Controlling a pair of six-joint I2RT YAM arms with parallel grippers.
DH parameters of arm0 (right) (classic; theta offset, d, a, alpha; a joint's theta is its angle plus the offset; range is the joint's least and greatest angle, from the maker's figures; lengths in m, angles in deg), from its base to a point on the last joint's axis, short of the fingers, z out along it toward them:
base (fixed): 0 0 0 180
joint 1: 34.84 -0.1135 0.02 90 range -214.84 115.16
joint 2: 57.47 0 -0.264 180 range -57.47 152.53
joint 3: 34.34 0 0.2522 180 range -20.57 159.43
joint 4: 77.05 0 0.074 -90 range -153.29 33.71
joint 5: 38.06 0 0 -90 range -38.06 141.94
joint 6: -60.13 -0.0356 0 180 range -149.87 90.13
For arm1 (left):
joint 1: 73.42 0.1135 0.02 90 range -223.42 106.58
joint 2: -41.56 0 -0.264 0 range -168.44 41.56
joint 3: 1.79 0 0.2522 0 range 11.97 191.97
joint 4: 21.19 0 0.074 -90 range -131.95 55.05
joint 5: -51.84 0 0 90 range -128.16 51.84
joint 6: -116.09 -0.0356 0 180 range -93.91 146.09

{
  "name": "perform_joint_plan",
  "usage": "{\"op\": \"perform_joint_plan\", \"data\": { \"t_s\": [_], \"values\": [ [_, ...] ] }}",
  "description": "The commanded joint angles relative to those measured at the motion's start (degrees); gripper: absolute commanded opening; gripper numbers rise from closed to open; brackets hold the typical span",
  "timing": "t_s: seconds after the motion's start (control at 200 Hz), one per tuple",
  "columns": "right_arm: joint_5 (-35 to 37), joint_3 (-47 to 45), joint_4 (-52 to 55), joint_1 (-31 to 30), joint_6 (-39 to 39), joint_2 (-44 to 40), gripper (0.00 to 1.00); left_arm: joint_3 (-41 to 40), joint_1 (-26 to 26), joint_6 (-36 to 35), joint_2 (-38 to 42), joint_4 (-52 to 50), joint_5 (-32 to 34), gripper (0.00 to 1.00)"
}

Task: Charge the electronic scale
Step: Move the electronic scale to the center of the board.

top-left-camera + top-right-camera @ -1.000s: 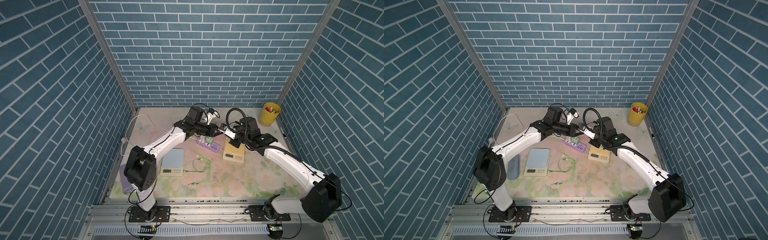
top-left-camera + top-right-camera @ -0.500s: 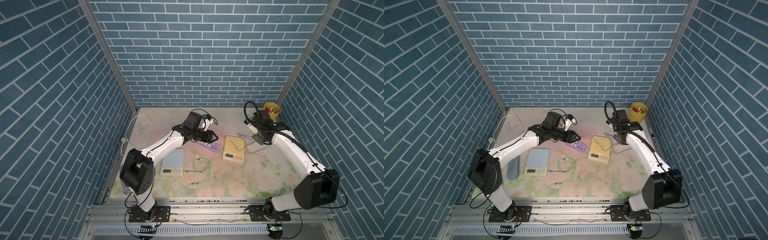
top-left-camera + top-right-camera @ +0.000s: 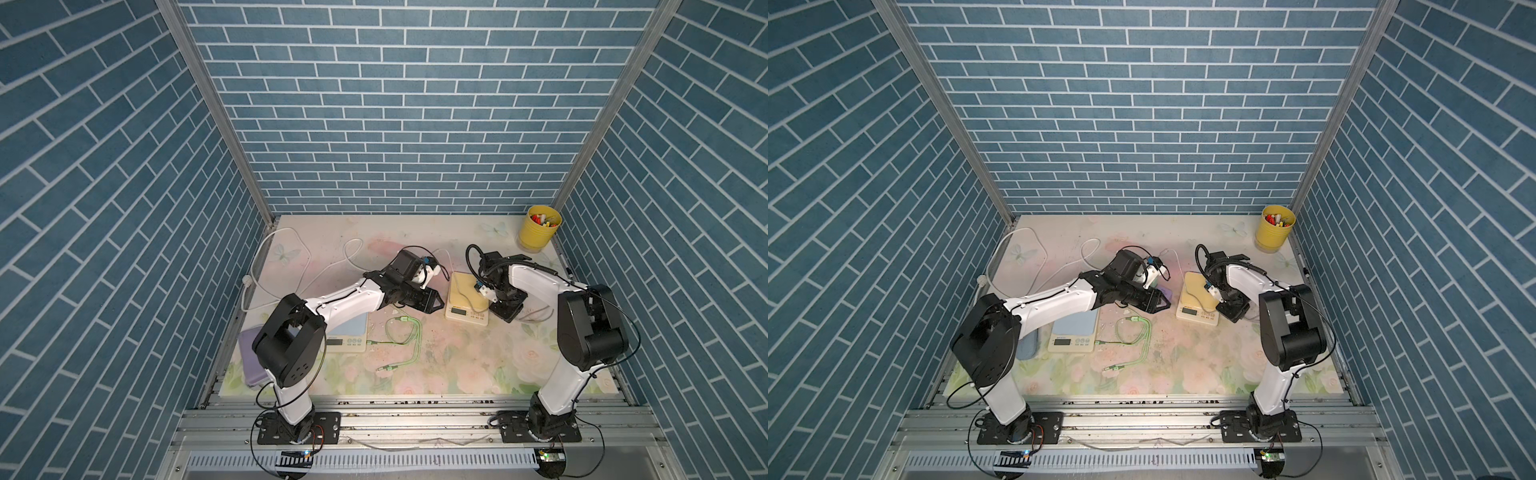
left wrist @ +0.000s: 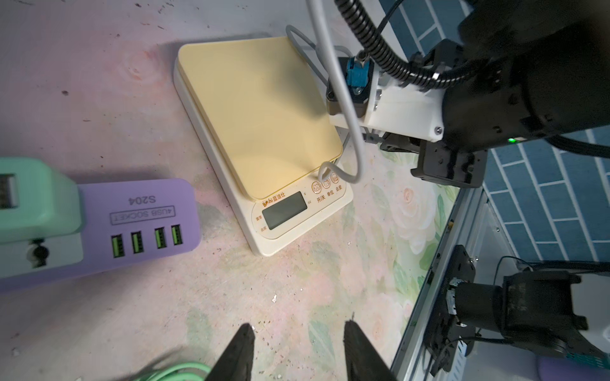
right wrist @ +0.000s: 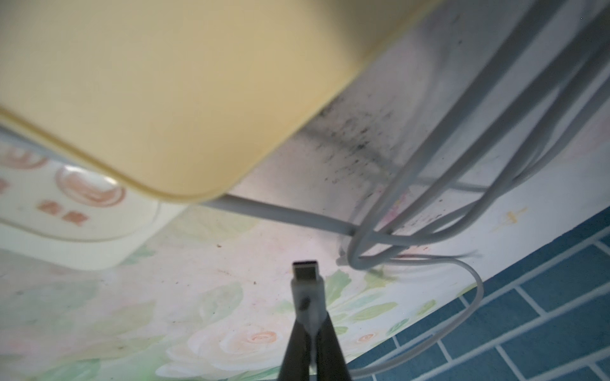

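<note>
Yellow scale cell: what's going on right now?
The right claw is shut on the grey cable's plug, held beside the yellow scale and not yet inserted. The left claw hovers open and empty over the mat, near the purple USB hub.

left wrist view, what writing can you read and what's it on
"S204": purple USB strip
"4USB SOCKET": same strip, boxed
"蓝洁仕": yellow scale, after a partly unreadable Latin brand word
"开/关", "单位", "去皮": under its buttons
Marks beside its display: too small to read
</note>
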Motion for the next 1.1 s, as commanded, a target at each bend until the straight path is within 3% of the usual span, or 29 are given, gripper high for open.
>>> {"op": "perform_joint_plan", "data": {
  "t_s": [0.0,0.125,0.29,0.38,0.64,0.725,0.91,1.095],
  "values": [
    [-3.3,-0.4,1.8,-0.1,-5.1,-1.7,0.00,-0.8,-2.2,0.0,-2.6,4.6,4.2,0.47],
    [-4.4,1.8,-1.1,0.0,-9.5,-2.4,0.00,-2.3,-3.9,1.1,-4.4,8.9,8.7,0.47],
    [-3.8,8.0,-7.0,1.0,-12.9,-3.3,0.00,-7.0,-8.0,-0.9,-4.0,14.1,23.4,0.47],
    [-3.0,13.2,-9.0,2.1,-13.6,-1.0,0.00,-8.1,-9.1,1.0,-5.4,17.0,27.7,0.47],
    [-7.4,39.8,-1.8,5.4,-12.0,21.0,0.00,-7.9,-10.6,5.1,-8.0,22.2,32.9,0.46],
    [-9.5,44.6,-0.2,5.5,-11.6,26.8,0.00,-8.6,-11.4,4.9,-8.0,22.9,33.2,0.45],
    [-12.9,44.4,0.5,5.3,-11.1,30.8,0.00,-11.3,-14.6,3.6,-6.9,24.1,34.7,0.45],
    [-15.7,34.4,-1.5,2.2,-9.5,26.5,0.00,-14.7,-17.8,4.5,-4.0,23.0,37.7,0.46]
  ]
}}
